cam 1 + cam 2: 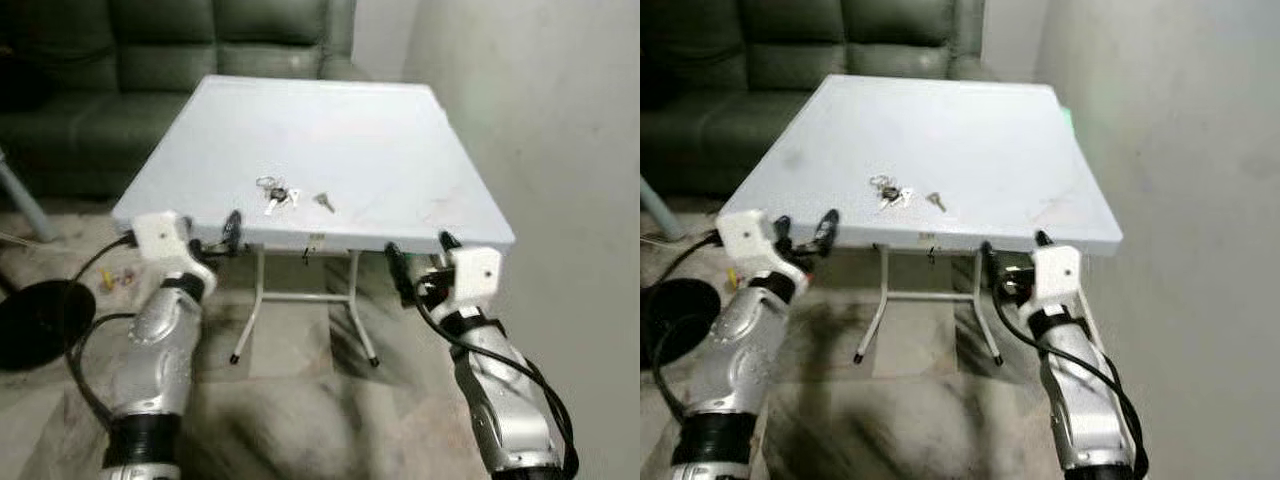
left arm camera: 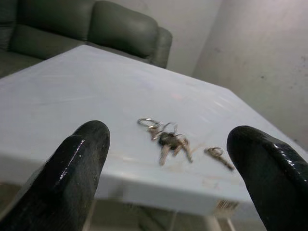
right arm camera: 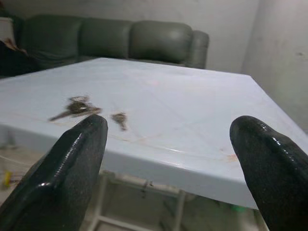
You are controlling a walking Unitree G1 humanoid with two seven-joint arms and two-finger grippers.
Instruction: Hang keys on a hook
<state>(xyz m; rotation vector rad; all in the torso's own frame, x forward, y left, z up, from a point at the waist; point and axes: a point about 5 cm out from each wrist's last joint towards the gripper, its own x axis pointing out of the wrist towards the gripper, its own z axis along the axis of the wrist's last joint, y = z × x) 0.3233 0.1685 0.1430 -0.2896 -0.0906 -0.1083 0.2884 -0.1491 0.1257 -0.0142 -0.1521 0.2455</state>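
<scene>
A bunch of keys on rings (image 1: 275,192) lies near the front edge of a pale blue folding table (image 1: 400,140); a single small key (image 1: 324,202) rests just to its right. The bunch (image 2: 166,139) and the lone key (image 2: 217,155) show beyond the left gripper's fingers. My left gripper (image 1: 212,236) is open, held just before the table's front edge, left of the keys. My right gripper (image 1: 420,254) is open too, near the front right corner. The right wrist view has the keys (image 3: 77,108) and the small key (image 3: 119,118) on the tabletop.
A dark green sofa (image 1: 150,60) stands behind the table. A pale wall (image 1: 560,120) runs close along the right side. A black round object (image 1: 35,318) lies on the floor at the left, with marble-like tiles (image 1: 300,420) under the table's white legs (image 1: 250,310).
</scene>
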